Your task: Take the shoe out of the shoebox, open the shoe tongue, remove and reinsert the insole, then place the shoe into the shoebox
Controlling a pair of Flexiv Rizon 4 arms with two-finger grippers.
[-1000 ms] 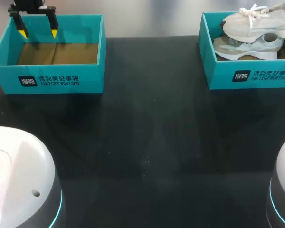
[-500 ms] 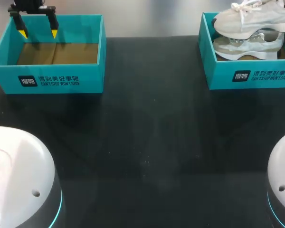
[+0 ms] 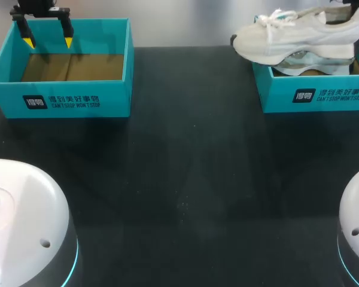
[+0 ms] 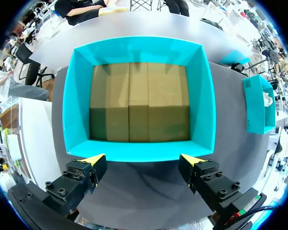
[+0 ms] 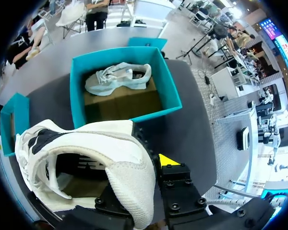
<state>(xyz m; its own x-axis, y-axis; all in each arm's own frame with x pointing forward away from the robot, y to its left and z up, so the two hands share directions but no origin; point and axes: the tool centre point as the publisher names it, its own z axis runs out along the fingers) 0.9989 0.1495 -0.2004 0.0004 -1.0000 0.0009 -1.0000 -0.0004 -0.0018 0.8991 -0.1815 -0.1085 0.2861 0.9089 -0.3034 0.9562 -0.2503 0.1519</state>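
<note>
Sneaker [image 3: 293,37], pinched at the heel by the right end effector [image 5: 145,168], had risen from the two-o'clock shoebox [image 3: 314,94] toward nine; extraction seemed nearly complete. Left end effector [image 3: 48,42] was spread.

Soft, even light falls from overhead. The black table [image 3: 185,179] shows a faint sheen mid-frame in the head view. The shoe [image 3: 293,39] at upper right glows pale, and the floor of the empty shoebox [image 4: 78,105] lies half in shadow.
</note>
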